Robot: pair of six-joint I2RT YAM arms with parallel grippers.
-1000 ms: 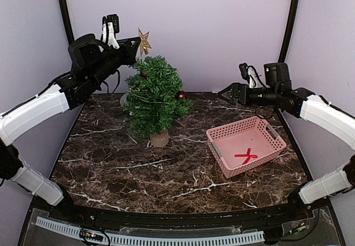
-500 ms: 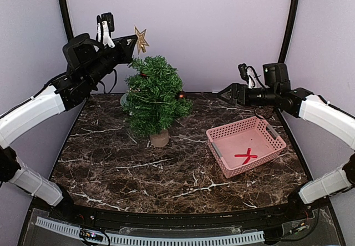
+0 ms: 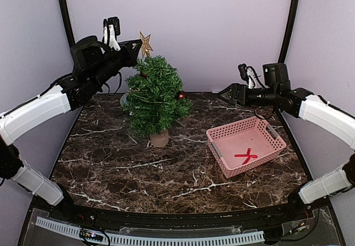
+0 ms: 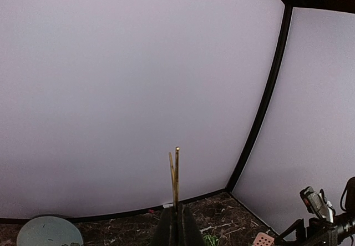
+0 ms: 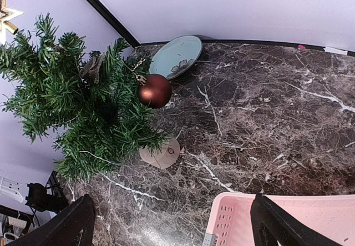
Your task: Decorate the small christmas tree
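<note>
Left gripper (image 3: 135, 48) is raised at the rear left, level with the treetop. Jaws are clenched on a gold star (image 3: 145, 41). In the left wrist view the two fingers (image 4: 166, 232) press together at the bottom edge, with the star seen edge-on as a thin gold strip rising out of them. The star sits just above the top of the small christmas tree (image 3: 155, 93), slightly left of the tip. Can't tell whether it touches the top branch or is only close.

The tree stands upright on its tan base (image 3: 159, 138) on the dark marbled tabletop (image 3: 111, 162), left of centre and toward the back. A red bauble (image 3: 179, 96) hangs on its right side, about mid-height. A pale blue-green plate (image 5: 176, 56) lies flat behind the tree near the rear wall, mostly hidden by the branches in the top view.

Right gripper (image 3: 224, 94) hangs above the tabletop right of the tree, pointing at it but well apart from it. Jaws are spread wide and hold nothing — the right wrist view shows both fingers far apart at the bottom corners.

Pink basket (image 3: 236, 125) sits on the tabletop at the right, below and in front of that gripper, with a red ribbon bow (image 3: 246, 156) lying on its floor.
</note>
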